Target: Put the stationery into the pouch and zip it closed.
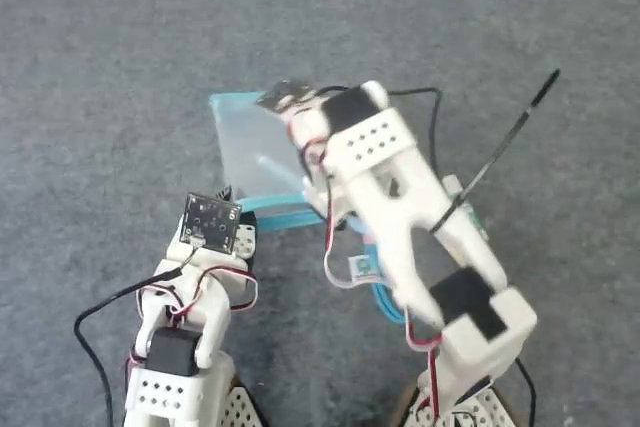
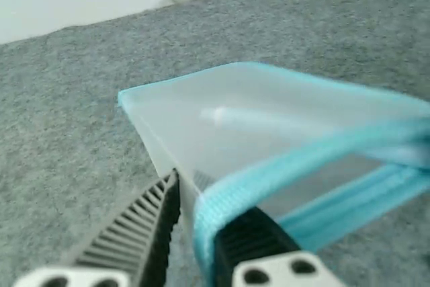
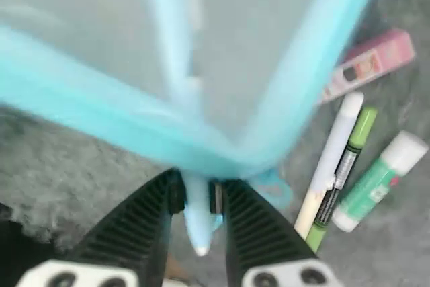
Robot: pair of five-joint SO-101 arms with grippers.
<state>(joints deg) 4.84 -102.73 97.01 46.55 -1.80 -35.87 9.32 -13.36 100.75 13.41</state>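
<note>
The pouch (image 1: 250,147) sits near the middle of the grey tabletop (image 1: 100,97), a little toward the far edge. It is translucent, with light blue trim and a blue zip band along its near side. Its mouth faces the two arms and is lifted off the tabletop.

In the left wrist view, the left hand (image 2: 201,213) is narrow, its ribbed fingers (image 2: 158,216) closed on the zip band at the pouch's near corner. In the high view this arm comes in from the near left corner of the tabletop.

The right arm comes from the near right corner and leans over the pouch. In its wrist view, the right hand (image 3: 198,186) is pinched narrow on a light blue pen (image 3: 198,223). The pen's shaft runs past the zip band into the pouch. A pale shape lies inside the pouch in the left wrist view, too blurred to name.

Four pieces of stationery lie loose on the tabletop just beside the pouch's corner, on the right arm's side:
- a pink eraser (image 3: 373,62), nearest the pouch
- a white pen (image 3: 332,166)
- a green marker (image 3: 346,173), touching the white pen along its length
- a green glue stick (image 3: 376,183) with a white cap, just beside the marker
</note>
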